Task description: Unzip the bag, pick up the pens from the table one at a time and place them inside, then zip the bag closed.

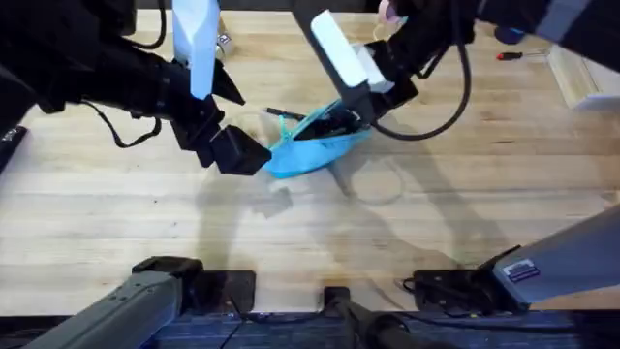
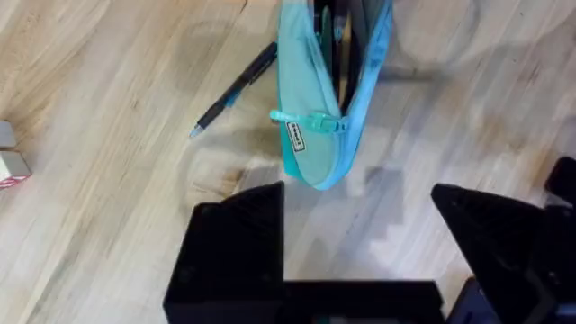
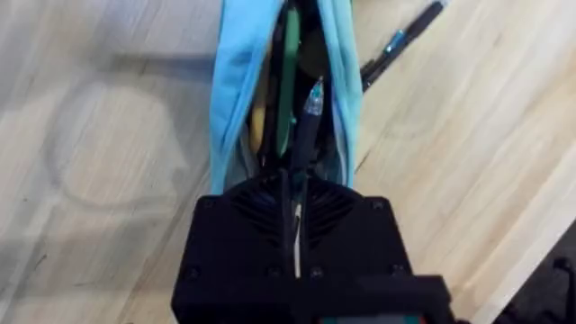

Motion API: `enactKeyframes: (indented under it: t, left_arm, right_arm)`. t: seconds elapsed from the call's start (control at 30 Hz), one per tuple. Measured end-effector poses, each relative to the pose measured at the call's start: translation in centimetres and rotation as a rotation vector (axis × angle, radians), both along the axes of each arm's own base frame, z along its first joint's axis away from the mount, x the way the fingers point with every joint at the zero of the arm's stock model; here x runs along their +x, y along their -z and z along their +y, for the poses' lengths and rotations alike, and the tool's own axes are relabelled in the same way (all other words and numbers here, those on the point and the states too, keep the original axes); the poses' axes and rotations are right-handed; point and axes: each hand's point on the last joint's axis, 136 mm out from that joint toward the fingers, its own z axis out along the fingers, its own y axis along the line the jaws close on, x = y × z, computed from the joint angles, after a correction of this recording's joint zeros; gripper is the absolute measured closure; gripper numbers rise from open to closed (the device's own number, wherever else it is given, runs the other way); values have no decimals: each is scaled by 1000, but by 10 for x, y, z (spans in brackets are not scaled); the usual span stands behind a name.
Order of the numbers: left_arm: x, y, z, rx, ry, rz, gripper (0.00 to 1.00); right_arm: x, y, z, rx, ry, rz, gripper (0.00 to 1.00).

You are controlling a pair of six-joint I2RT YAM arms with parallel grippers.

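The light-blue bag [image 1: 308, 153] lies unzipped mid-table, its teal pull [image 2: 310, 120] near the end closest to my left gripper. My right gripper [image 1: 347, 118] hangs over the bag's opening [image 3: 288, 81], shut on a dark pen [image 3: 308, 121] whose tip points down into the pouch. A second pen [image 2: 236, 90] lies on the table [image 1: 145, 204] just beside the bag [image 2: 315, 108], also seen as the pen [image 3: 400, 40] in the right wrist view. My left gripper [image 2: 360, 225] is open just short of the bag's end and touches nothing.
A red-handled screwdriver [image 1: 511, 55] lies at the far right near a wooden block [image 1: 581, 78]. Small white blocks [image 2: 9, 162] sit off to one side of the left gripper. A faint ring-shaped cable shadow falls on the wood by the bag.
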Motion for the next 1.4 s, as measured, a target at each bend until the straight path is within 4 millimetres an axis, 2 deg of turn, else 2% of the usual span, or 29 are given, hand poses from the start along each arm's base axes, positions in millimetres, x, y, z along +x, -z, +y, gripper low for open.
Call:
enactKeyframes:
  t: [0.5, 0.83, 0.87, 1.03, 1.07, 1.13, 1.4]
  left_arm:
    - [0, 0, 0, 0, 0, 0, 7]
    - [0, 0, 0, 0, 0, 0, 7]
    - [0, 0, 0, 0, 0, 0, 7]
    - [0, 0, 0, 0, 0, 0, 8]
    - [0, 0, 0, 0, 0, 0, 8]
    - [0, 0, 0, 0, 0, 0, 8]
    - [0, 0, 0, 0, 0, 0, 8]
  right_arm:
    - [-14, 33, 32, -33, -106, 54, 970]
    - [-25, 36, 47, -35, -150, 57, 960]
    - [-25, 36, 48, -34, -148, 59, 878]
    - [-25, 36, 48, -33, -148, 58, 164]
    - [-24, 36, 48, -32, -149, 56, 48]
    - [-24, 36, 48, -31, -148, 56, 8]
    - [-24, 36, 48, -30, -147, 57, 5]
